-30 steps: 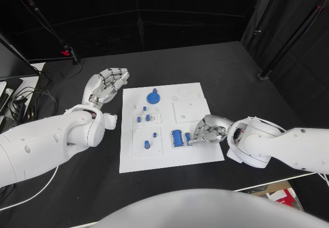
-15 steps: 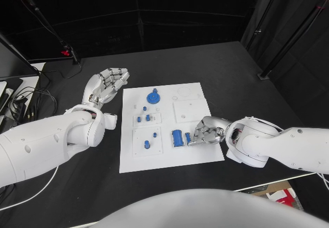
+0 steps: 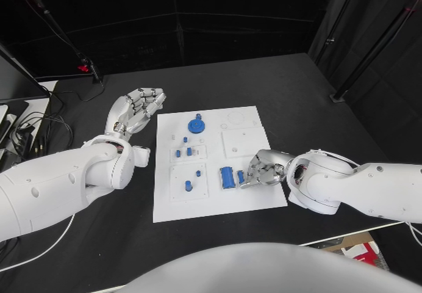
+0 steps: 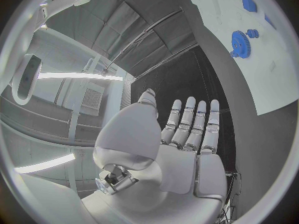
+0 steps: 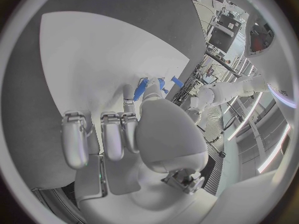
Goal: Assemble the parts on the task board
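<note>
While the left hand [image 3: 138,108] is held up above the black table [image 3: 290,85] just beside the far left corner of the white board [image 3: 246,200], its fingers are straight, a little apart, and hold nothing; the left wrist view shows the same hand [image 4: 181,134] stretched out over the dark surface, with the board's edge off to one side.

Right hand [image 3: 266,167] sits at the near right part of the board, fingers curled in toward a small blue piece [image 3: 241,177]. From the head view the fingertips touch or nearly touch that piece; I cannot tell whether it is actually pinched. In the right wrist view the thumb and one finger of the right hand [image 5: 134,129] reach down to blue pieces [image 5: 148,87] on the white surface, while the other fingers are bent back, clear of them.

Parts on the board:
- blue block [image 3: 227,177], larger, just left of the small piece at the right hand.
- blue gear [image 3: 197,126] at the far middle, also visible in the left wrist view [image 4: 239,43].
- small blue pegs [image 3: 183,150] in a square recess left of centre.
- two more blue pieces [image 3: 192,180] in the near left recess.
- right square recess [image 3: 242,142] holds no blue.
</note>
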You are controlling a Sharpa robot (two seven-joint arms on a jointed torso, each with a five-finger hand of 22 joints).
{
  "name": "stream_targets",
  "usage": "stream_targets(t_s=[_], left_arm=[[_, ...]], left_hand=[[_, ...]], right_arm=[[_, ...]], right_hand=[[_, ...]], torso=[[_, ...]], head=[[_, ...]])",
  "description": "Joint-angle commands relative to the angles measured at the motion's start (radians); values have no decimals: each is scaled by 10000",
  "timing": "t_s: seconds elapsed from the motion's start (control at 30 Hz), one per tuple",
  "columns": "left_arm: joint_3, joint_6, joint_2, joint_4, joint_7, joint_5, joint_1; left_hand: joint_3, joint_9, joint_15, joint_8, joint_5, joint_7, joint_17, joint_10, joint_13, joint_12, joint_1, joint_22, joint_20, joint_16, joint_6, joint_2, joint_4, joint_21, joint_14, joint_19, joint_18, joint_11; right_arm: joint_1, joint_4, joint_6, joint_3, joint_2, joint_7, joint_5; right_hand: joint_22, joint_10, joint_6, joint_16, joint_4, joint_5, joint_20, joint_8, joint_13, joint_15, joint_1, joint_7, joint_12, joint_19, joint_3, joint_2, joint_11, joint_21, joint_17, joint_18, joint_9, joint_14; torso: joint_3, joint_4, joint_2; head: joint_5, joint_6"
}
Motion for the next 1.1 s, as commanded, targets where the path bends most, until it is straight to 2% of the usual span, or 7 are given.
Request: stream_targets(t_s=[0.03,0.27,0.5,0.77,0.9,1.0,1.1], left_arm=[[10,66,-3,16,289,-3,13],[10,76,1,14,283,-3,12],[10,78,4,8,276,-3,12],[10,87,13,1,273,-3,11],[10,92,7,9,283,-3,11],[10,99,-13,18,309,-3,8],[10,100,-22,19,363,-3,3]], left_hand=[[-71,-12,-4,39,38,1172,-7,-73,-12,36,36,-9,-8,50,-76,76,-11,57,-90,-28,-90,-27],[-71,-12,-4,39,38,1172,-7,-73,-12,36,36,-9,-8,50,-76,76,-11,57,-90,-28,-90,-27],[-79,-14,-4,46,42,1173,-18,-79,-13,43,47,-10,-7,60,-81,84,-10,59,-95,-26,-90,-27],[-79,-14,-4,46,42,1173,-18,-79,-13,43,47,-10,-7,60,-81,84,-10,59,-95,-26,-90,-27],[-80,-14,-3,48,43,1173,-21,-80,-13,45,50,-8,-7,62,-82,86,-10,60,-96,-23,-90,-27],[-82,-14,-3,49,44,1173,-23,-82,-13,47,52,-5,-7,64,-83,89,-10,61,-97,-19,-90,-26],[-105,-15,-4,57,38,1174,-34,-92,-15,50,44,-1,-7,71,-86,75,-6,65,-103,-10,-90,-24]], right_arm=[[5,-25,120,-5,18,-169,-205],[5,0,321,-5,43,-269,-211],[5,41,493,-5,43,-338,-213],[5,55,241,-5,24,-178,-213],[5,83,-356,-5,-55,249,-210],[7,131,-1474,-3,-256,1102,123],[15,177,-2466,6,-468,2158,1058]], right_hand=[[2635,1058,-37,25,-15,-43,-49,54,2616,-56,102,-46,24,1040,57,26,-52,33,2635,-75,6,1039],[2635,1058,-58,25,-72,-42,-47,66,2616,-53,286,-46,24,1040,126,-19,-53,33,2635,-75,6,1039],[2635,1058,-82,25,-223,-37,-34,100,2616,-33,727,-48,24,1040,424,-188,-50,33,2635,-75,12,1039],[2635,1058,-106,25,-123,-43,-24,105,2616,-18,692,-13,24,1040,557,-308,-24,33,2635,-75,7,1039],[2635,1058,-99,25,79,-40,-3,128,2616,7,396,14,24,1040,748,-639,3,33,2635,-75,6,1039],[2635,1058,-47,25,99,-14,0,144,2616,-38,-179,-8,24,1040,1559,-1182,-3,33,2635,-75,-28,1039],[2635,1058,-80,25,106,54,-19,120,2616,-48,-379,18,24,1040,1676,-1260,7,33,2635,-75,-53,1039]], torso=[[-2,-3,9],[-1,-4,4],[-2,-5,3],[2,2,3],[3,1,2],[9,-17,-7],[3,-6,-22]], head=[[7,1],[1,1],[-10,1],[-17,1],[10,1],[104,1],[138,1]])
